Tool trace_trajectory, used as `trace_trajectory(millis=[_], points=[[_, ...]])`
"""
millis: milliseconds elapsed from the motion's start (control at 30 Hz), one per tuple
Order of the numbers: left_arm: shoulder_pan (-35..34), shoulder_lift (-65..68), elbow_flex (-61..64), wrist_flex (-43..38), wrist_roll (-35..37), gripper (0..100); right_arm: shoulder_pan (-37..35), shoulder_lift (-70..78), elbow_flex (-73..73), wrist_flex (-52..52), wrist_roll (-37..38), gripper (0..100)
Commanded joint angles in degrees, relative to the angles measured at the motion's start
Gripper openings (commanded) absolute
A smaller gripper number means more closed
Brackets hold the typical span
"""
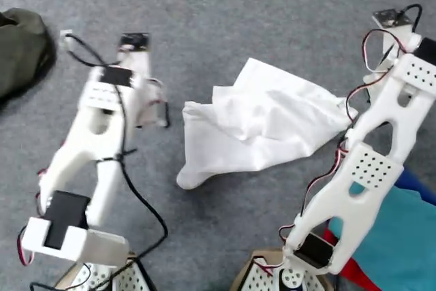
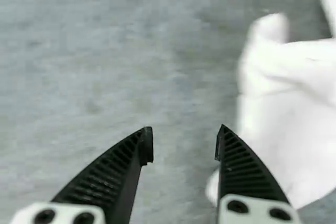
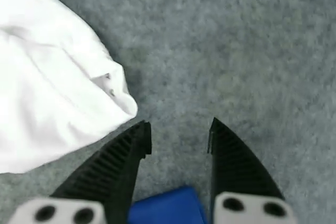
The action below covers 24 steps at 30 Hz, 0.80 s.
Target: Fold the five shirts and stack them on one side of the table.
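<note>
Here, a crumpled white shirt (image 1: 266, 124) lies unfolded in the middle of the grey surface (image 1: 225, 18), bunched into loose ridges, with one rounded end toward the arms' bases.

The left arm (image 1: 95, 134) stands to the left of the shirt in the high view. In its wrist view the left gripper (image 2: 184, 142) has its jaws apart with nothing between them. Bare grey surface shows through the gap, and the white shirt sits just beside one jaw.

The right arm (image 1: 371, 161) rises along the shirt's right edge in the high view. The right gripper (image 3: 178, 140) is likewise spread and holds nothing. Its gap is over bare surface, and a folded corner of the white shirt lies just beside one jaw tip, not between the jaws. A bit of blue cloth (image 3: 165, 208) shows under the gripper's base.

At the near right corner of the surface, partly under the right arm, lies a teal cloth (image 1: 402, 236). The blue cloth peeks out at its far edge and a red cloth (image 1: 347, 270) at its near edge. A dark green cloth (image 1: 20, 49) lies heaped at the far left edge, well apart from the white shirt.
</note>
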Motion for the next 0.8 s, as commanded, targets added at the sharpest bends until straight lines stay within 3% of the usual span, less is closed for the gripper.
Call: trace_trajectory(millis=[0, 333, 500, 767], points=[[5.36, -1.98, 4.22, -6.86, 5.54, 20, -3.12, -0.75, -2.86, 0.97, 0.35, 19.2], [11.96, -1.98, 15.03, -21.98, 14.95, 20, -6.02, -0.75, -2.77, 0.97, -2.9, 19.2], [10.9, -1.98, 16.0, -20.48, 10.64, 2, -7.08, -0.75, -2.77, 0.97, -3.34, 19.2], [5.45, -2.59, 15.3, -12.04, 1.67, 2, -14.2, -0.84, -2.86, 1.05, -7.03, 19.2]])
